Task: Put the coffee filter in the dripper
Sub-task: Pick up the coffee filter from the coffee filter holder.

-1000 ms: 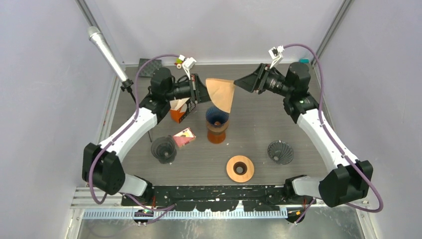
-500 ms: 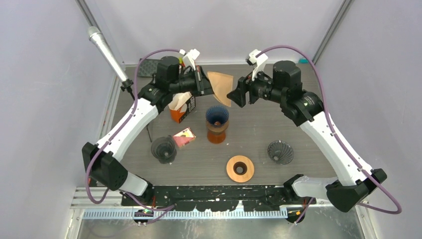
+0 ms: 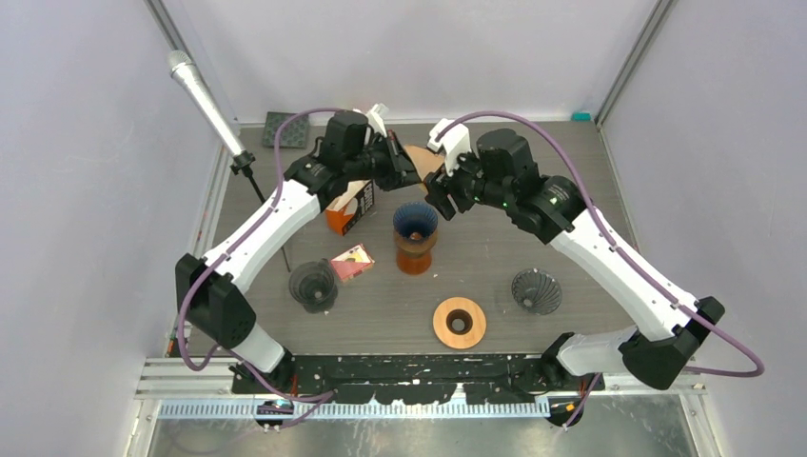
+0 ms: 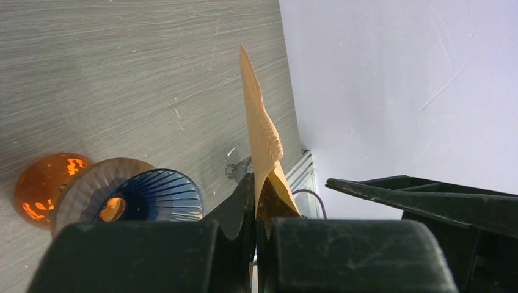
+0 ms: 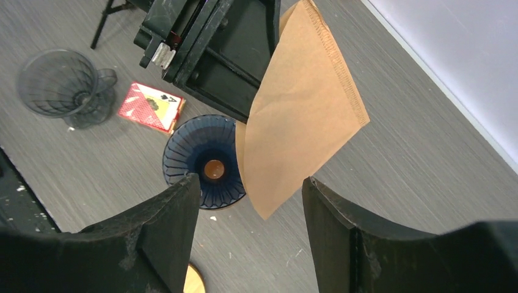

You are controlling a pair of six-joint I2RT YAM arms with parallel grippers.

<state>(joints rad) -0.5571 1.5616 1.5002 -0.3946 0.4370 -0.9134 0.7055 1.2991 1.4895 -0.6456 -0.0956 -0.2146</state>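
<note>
One coffee filter [image 5: 293, 122] sits pinched in the left gripper [image 4: 259, 189]. The right gripper [image 5: 249, 183] gapes wide beside it, near the dripper [image 5: 189, 152].

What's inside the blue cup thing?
Nothing yet: the blue dripper shows only ribbed walls and a small hole with orange underneath. The brown paper filter, pinched by the left gripper, hangs outside it and hides part of its rim.

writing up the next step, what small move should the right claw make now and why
Probably ease the right claw forward and close on the lower corner of the coffee filter. The left claw pinches the flat filter in the air near the blue dripper, and that corner hangs between the right claw's open jaws.
</note>
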